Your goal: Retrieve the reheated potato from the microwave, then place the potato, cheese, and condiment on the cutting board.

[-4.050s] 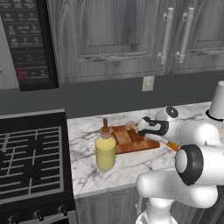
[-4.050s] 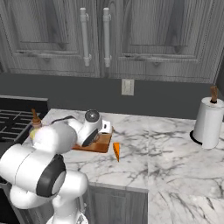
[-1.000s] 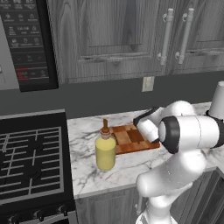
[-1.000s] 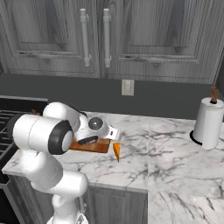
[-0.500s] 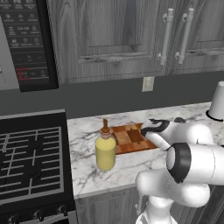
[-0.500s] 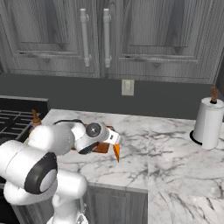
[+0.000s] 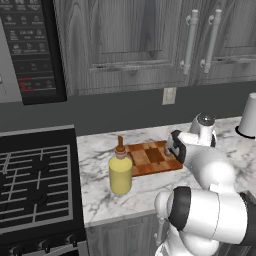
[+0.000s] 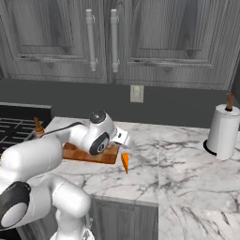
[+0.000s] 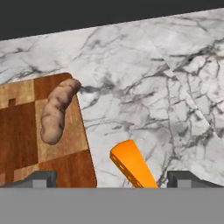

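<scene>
The small orange-yellow cheese wedge (image 9: 131,164) is seen lying on the white marbled counter (image 9: 175,87), just off the right-hand edge of the checkered brown wooden cutting board (image 9: 26,144), apart from it by a narrow strip of marble. In the hand view the wedge sits between the two dark tips of the claw (image 9: 113,178), a little toward the right-hand tip, and directly ahead of the claw. The tips are spread wide, well outside the wedge on both sides, and nothing is held.

The long axis of the wedge is set on a slant in the hand view, its rounded broad end pointing up and to the left, toward the board, and the rest running down and to the right, out of sight at the lower edge. In the right base view the cheese (image 8: 125,162) is seen just beyond the board's end, with its narrow end pointing down toward the counter's front.

The lumpy brown-tan oval potato (image 9: 57,111) is already lying on the board near its right edge, its long axis at a clear slant to that edge. The squat pale-yellow bottle with a brown stopper (image 7: 120,172) stands on the counter beside the board's far end, off the wood.
</scene>
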Robot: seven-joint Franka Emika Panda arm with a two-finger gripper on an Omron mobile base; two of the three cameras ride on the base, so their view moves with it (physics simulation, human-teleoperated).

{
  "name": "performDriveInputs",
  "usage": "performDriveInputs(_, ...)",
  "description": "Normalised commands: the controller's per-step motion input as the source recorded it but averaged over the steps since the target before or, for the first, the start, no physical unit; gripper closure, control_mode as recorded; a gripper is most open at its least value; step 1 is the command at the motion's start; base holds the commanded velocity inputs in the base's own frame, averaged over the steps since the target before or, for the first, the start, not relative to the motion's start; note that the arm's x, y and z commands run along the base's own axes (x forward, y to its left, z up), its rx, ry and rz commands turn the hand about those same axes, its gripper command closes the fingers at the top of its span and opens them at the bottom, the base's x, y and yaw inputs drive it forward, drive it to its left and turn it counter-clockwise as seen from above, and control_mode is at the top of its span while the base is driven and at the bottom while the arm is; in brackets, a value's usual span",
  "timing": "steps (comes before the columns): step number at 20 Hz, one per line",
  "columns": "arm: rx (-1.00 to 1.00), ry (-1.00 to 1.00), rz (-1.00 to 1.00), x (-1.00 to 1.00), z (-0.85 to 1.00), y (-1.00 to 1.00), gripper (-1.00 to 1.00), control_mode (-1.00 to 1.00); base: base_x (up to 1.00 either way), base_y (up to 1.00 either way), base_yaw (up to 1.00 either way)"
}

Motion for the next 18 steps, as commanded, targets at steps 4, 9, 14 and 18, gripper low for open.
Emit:
performDriveInputs(4,-0.03,0.38,0.02,-0.33,0.24,-0.23,-1.0,-1.0,0.0,0.0,0.0)
performDriveInputs(9,-0.01,0.15,0.12,-0.26,-0.13,-0.29,-1.0,-1.0,0.0,0.0,0.0)
performDriveInputs(14,0.03,0.09,0.22,-0.07,-0.2,-0.08,-1.0,-1.0,0.0,0.0,0.0)
performDriveInputs(18,0.1,0.07,0.27,0.06,-0.19,0.0,-1.0,-1.0,0.0,0.0,0.0)
